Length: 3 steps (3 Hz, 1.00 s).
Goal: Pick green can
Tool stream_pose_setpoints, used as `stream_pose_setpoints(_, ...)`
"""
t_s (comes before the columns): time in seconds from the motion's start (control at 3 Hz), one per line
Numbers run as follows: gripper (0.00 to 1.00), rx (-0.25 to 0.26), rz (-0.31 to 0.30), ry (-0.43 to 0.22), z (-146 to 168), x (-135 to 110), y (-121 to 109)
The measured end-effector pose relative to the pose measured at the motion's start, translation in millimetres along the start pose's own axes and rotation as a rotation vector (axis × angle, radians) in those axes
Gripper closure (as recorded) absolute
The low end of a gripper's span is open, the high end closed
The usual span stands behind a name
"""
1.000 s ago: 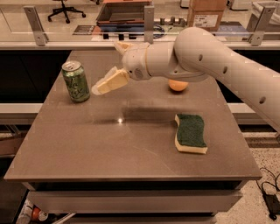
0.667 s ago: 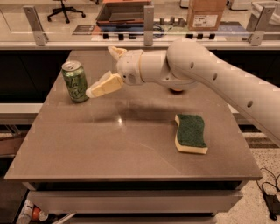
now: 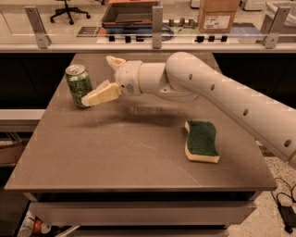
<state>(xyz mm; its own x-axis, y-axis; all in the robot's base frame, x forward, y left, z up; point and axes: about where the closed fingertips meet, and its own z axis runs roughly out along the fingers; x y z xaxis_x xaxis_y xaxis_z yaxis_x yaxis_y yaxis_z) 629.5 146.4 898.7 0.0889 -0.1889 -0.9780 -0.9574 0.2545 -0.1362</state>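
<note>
Table (image 3: 115, 157): grey-brown top, its front edge nearest the camera.

Sponge (image 3: 202, 140): lies flat on the right part of the table, green face up, yellow layer beneath. It is well apart from all other items.

Arm (image 3: 222, 92): white, enters from the right edge of the view and reaches leftward above the table's middle.

Gripper (image 3: 97, 79): at the arm's left end, above the rear left part of the table, just beside the green can. The claw stands wide. One cream finger points down and left, its tip at the can's lower right side. The other finger points up and back, clear of the can. Contact between the lower finger and the can cannot be confirmed. Nothing is held.

Green can (image 3: 78, 85): upright on the rear left of the table, silver top showing, pale lettering on its side.

Beyond the table: a railing with metal posts (image 3: 157, 21), then a cardboard box (image 3: 217, 16) and an office chair (image 3: 67, 8) on the far floor.
</note>
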Motion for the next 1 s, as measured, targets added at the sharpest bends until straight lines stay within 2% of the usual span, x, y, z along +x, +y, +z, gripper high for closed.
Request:
stream_pose_setpoints(0.67,0.00,-0.048,0.054,-0.033,35,-2,12)
stream_pose_setpoints(1.0,0.18,-0.070,0.060,-0.070,51,2,18)
